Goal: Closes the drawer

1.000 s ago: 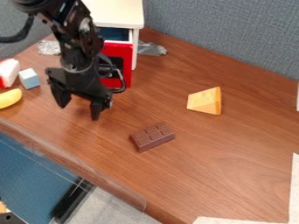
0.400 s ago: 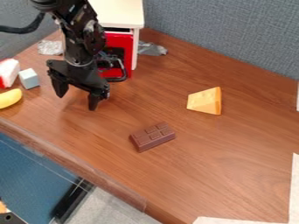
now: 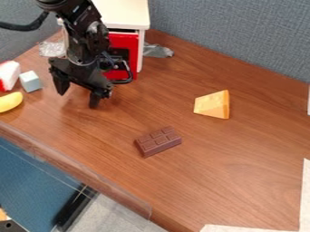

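The black gripper (image 3: 77,96) hangs, fingers apart, over the worktop (image 3: 242,154) before the red drawer (image 3: 126,45). A chocolate bar (image 3: 158,141) lies toward the front edge, a cheese wedge (image 3: 212,104) behind it.

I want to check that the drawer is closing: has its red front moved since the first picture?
Yes. The red front has moved inward, toward the white cabinet; the gap under the cabinet's top is now much narrower.

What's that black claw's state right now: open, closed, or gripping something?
The black gripper: open, its jaws spread apart with nothing held between them.
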Controlling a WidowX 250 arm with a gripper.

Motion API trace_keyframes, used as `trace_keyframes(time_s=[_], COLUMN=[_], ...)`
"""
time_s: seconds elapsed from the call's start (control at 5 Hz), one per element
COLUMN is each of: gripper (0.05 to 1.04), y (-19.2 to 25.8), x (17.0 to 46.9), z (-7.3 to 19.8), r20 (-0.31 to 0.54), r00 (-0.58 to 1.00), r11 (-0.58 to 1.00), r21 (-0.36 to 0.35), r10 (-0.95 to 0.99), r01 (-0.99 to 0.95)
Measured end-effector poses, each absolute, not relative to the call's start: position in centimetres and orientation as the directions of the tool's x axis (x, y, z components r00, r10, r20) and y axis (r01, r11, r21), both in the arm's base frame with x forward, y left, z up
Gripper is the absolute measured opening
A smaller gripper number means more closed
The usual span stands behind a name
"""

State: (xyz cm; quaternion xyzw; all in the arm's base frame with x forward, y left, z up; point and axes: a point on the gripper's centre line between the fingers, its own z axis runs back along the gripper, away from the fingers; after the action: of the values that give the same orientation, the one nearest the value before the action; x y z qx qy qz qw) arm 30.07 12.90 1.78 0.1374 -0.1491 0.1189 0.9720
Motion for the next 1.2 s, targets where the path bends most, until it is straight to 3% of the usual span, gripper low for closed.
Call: trace_keyframes(time_s=[0.2, 0.8, 1.2], gripper=[0.999, 1.000, 1.000], y=[13.8, 14.5, 10.8], x=[30.8, 30.7, 27.2], z=[2.5, 2.2, 4.4], r20=[0.346, 0.303, 0.275], r00=[0.918, 0.931, 0.957], r11=[0.930, 0.937, 0.976], r21=[0.235, 0.219, 0.164], r10=[0.193, 0.201, 0.095], r01=[-0.284, -0.273, -0.145])
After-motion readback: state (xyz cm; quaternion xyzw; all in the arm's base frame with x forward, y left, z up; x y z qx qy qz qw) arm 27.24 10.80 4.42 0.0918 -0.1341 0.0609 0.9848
